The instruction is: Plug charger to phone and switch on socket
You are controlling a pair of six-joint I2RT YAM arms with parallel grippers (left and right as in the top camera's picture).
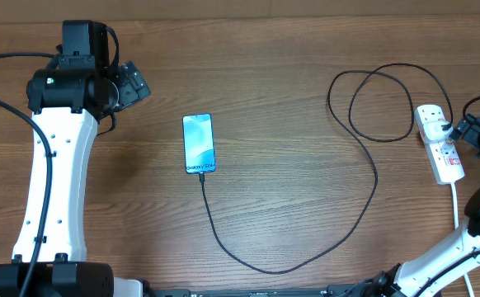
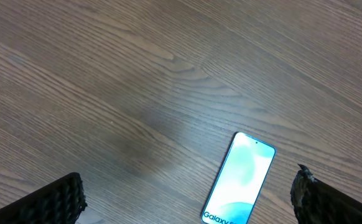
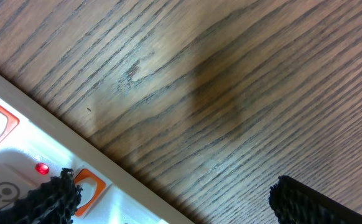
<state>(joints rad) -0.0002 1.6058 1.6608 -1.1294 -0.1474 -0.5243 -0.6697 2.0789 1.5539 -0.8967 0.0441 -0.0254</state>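
Overhead view: the phone point(image 1: 198, 143) is shown flat on the wooden worktop point(image 1: 289, 91), just to the 9 o'clock side of centre. Its light-blue screen faces up, with "Galaxy S24+" printed at its 6 o'clock end. The charger point(image 1: 377, 176), a thin black cable, is seen meeting that end at its small plug tip point(image 1: 203, 175), though full seating cannot be told. From there it sweeps past 6 o'clock and loops up to the white socket point(image 1: 440, 142) at the 3 o'clock edge.

In the right wrist view a small red lamp point(image 3: 41, 168) is lit on the strip beside an orange-red switch point(image 3: 89, 185), so power is judged to be on.

The cable is judged light and limp, best pinched on the rigid plug body just behind the tip, not on the slack run. The phone, slim and glass-smooth, is expected to slide under a push and would be steadied by its dark long edges. The socket's hard plastic switch is judged to need only a firm press.

The left jaws are spread wide above bare wood at 10 o'clock of the phone, with nothing between them. The right jaws are likewise spread and empty over the socket's edge.
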